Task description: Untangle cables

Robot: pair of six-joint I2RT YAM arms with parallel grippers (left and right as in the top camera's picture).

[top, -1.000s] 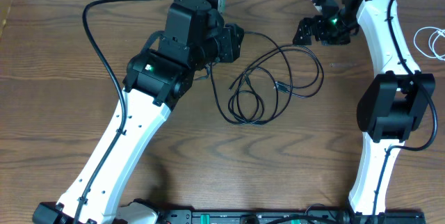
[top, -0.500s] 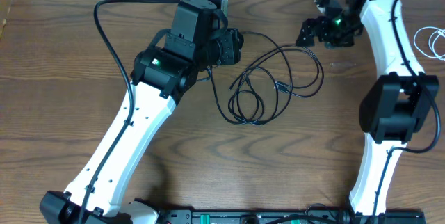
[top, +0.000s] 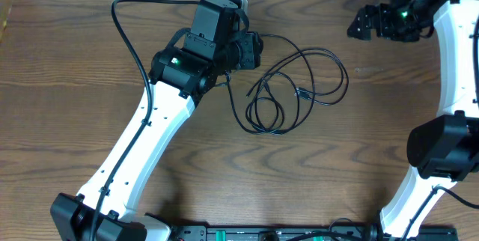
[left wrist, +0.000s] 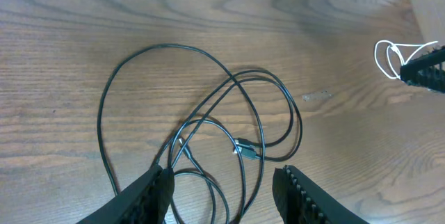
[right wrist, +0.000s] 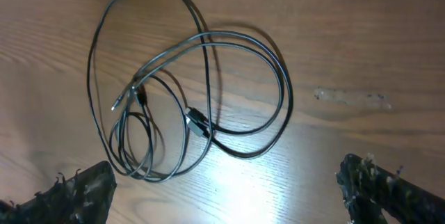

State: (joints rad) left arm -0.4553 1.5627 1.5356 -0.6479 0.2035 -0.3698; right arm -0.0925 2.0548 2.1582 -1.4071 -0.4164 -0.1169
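- Counter [top: 75,46], brown wood-grain: carries both cords, well apart.
- Long thin black cable [top: 301,91]: overlapping loops at centre. Judged best lifted by one outer loop, clear of the crossings.
- Left pincer [left wrist: 222,203]: released, poised over the loops' edge.
- Right pincer [right wrist: 229,196]: released, empty.
- Short white looped cord [left wrist: 386,56]: far right, obstructing nothing.

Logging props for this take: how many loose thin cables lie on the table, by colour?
Black cable: 1
White cable: 1
Total: 2
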